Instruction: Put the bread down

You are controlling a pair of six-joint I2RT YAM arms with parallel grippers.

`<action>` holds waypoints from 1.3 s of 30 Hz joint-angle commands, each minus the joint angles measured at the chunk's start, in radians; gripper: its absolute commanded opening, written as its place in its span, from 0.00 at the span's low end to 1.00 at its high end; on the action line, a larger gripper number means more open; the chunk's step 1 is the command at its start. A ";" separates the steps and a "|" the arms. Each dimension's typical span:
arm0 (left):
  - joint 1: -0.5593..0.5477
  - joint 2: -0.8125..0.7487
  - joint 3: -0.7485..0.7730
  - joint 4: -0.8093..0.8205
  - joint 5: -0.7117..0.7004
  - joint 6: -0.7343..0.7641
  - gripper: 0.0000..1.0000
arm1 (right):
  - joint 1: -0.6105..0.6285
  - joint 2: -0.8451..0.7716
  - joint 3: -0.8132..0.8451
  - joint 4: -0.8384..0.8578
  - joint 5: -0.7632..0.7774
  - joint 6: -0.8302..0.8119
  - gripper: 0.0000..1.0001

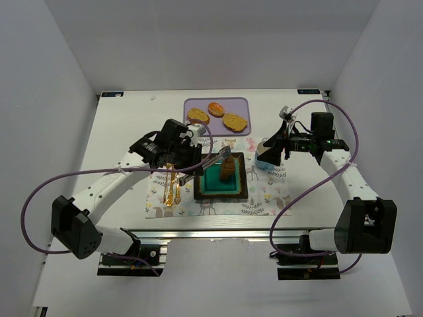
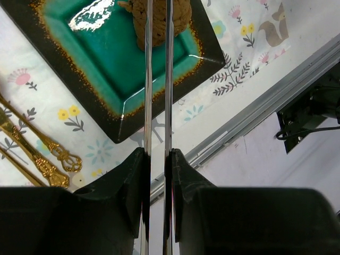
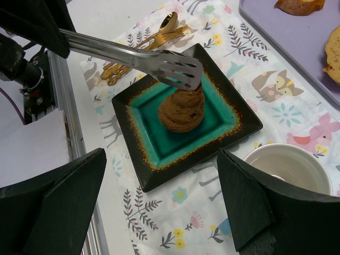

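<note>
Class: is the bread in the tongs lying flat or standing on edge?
The bread stands on edge: tongs pinch its top over the teal plate.

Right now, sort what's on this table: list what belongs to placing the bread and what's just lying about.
In the job: left end effector, tongs, bread, teal plate, purple tray of spare slices.
Lying about: gold cutlery, light-blue cup, floral placemat.
</note>
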 commanded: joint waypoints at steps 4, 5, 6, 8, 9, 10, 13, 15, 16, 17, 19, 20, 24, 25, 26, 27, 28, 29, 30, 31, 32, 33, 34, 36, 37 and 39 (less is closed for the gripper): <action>-0.036 0.057 0.039 0.043 0.010 -0.015 0.30 | -0.002 -0.013 0.019 0.013 -0.022 -0.004 0.89; -0.041 0.065 0.042 0.047 0.007 -0.015 0.30 | -0.004 -0.015 0.017 0.013 -0.024 -0.002 0.90; -0.044 0.072 0.051 0.051 0.005 -0.016 0.30 | -0.004 -0.015 0.016 0.013 -0.024 -0.004 0.89; -0.050 0.092 0.062 0.053 0.005 -0.013 0.33 | -0.004 -0.016 0.014 0.013 -0.024 -0.004 0.89; -0.052 0.100 0.068 0.053 0.004 -0.013 0.34 | -0.004 -0.018 0.013 0.013 -0.022 -0.005 0.89; -0.055 0.111 0.077 0.050 -0.001 -0.013 0.37 | -0.004 -0.018 0.011 0.013 -0.022 -0.005 0.89; -0.060 0.122 0.091 0.051 -0.001 -0.013 0.42 | -0.005 -0.019 0.010 0.013 -0.022 -0.007 0.89; -0.061 0.123 0.092 0.056 0.001 -0.016 0.46 | -0.005 -0.019 0.011 0.014 -0.024 -0.007 0.89; -0.063 0.123 0.094 0.057 0.001 -0.018 0.49 | -0.007 -0.019 0.010 0.014 -0.022 -0.007 0.89; -0.063 0.123 0.096 0.059 -0.004 -0.021 0.49 | -0.007 -0.019 0.010 0.015 -0.024 -0.007 0.89; -0.063 0.122 0.099 0.057 -0.012 -0.022 0.49 | -0.008 -0.019 0.008 0.015 -0.025 -0.008 0.89; -0.063 0.119 0.102 0.056 -0.019 -0.026 0.50 | -0.008 -0.019 0.008 0.015 -0.025 -0.008 0.89; -0.063 0.106 0.111 0.057 -0.050 -0.038 0.51 | -0.011 -0.018 0.007 0.015 -0.030 -0.010 0.89; -0.063 0.102 0.114 0.057 -0.061 -0.041 0.51 | -0.010 -0.018 0.008 0.013 -0.031 -0.010 0.89; -0.063 0.096 0.119 0.059 -0.079 -0.052 0.51 | -0.010 -0.019 0.007 0.014 -0.031 -0.010 0.89; -0.063 0.091 0.120 0.062 -0.093 -0.053 0.52 | -0.011 -0.019 0.007 0.014 -0.031 -0.010 0.89; -0.063 0.088 0.123 0.065 -0.102 -0.059 0.52 | -0.011 -0.018 0.005 0.015 -0.033 -0.011 0.89; -0.061 0.083 0.129 0.068 -0.111 -0.065 0.52 | -0.011 -0.018 0.005 0.013 -0.036 -0.010 0.89; -0.061 0.080 0.140 0.070 -0.124 -0.067 0.52 | -0.011 -0.019 0.005 0.013 -0.036 -0.011 0.89; -0.061 0.080 0.148 0.070 -0.127 -0.072 0.52 | -0.011 -0.019 0.005 0.013 -0.036 -0.011 0.89; -0.061 0.082 0.155 0.074 -0.130 -0.073 0.52 | -0.011 -0.018 0.005 0.013 -0.039 -0.011 0.90; -0.061 0.080 0.169 0.076 -0.133 -0.075 0.52 | -0.011 -0.018 0.005 0.013 -0.039 -0.011 0.89; -0.061 0.080 0.174 0.079 -0.139 -0.079 0.52 | -0.011 -0.016 0.005 0.013 -0.037 -0.011 0.89; -0.058 0.083 0.181 0.093 -0.150 -0.094 0.50 | -0.011 -0.019 0.005 0.013 -0.039 -0.013 0.89; -0.044 0.085 0.180 0.102 -0.156 -0.104 0.48 | -0.011 -0.018 0.004 0.014 -0.040 -0.013 0.89; -0.015 0.088 0.169 0.149 -0.150 -0.154 0.46 | -0.011 -0.019 -0.003 0.015 -0.042 -0.013 0.89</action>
